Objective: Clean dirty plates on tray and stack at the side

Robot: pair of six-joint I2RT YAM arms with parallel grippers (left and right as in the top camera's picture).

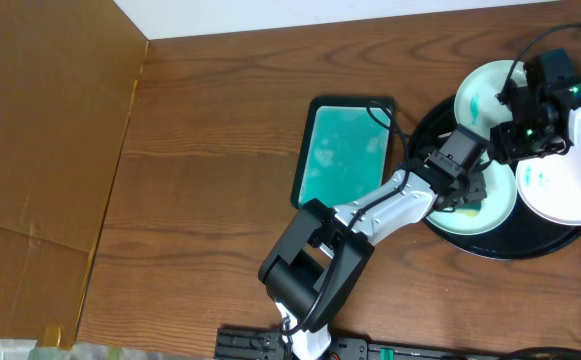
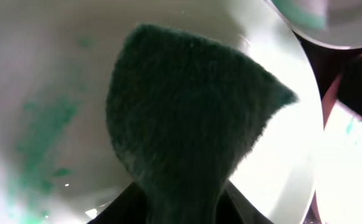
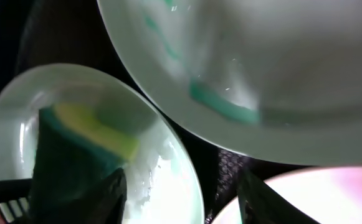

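Over at the right end of the wooden table (image 1: pixel 220 120), the round black tray (image 1: pixel 510 250) carries all three plates: the back aqua plate (image 1: pixel 478 95), the front aqua plate (image 1: pixel 495 212) and the white plate (image 1: pixel 575 185) on the right. The left gripper (image 2: pixel 181 208) has a green sponge (image 2: pixel 187 106) between its fingers, lying on the front aqua plate beside a teal smear (image 2: pixel 40 130); I can't tell whether it's actually pinching. The right gripper (image 3: pixel 184 190) hangs with jaws apart and empty, low between the plates. A rectangular teal tray (image 1: pixel 345 150) lies just left.
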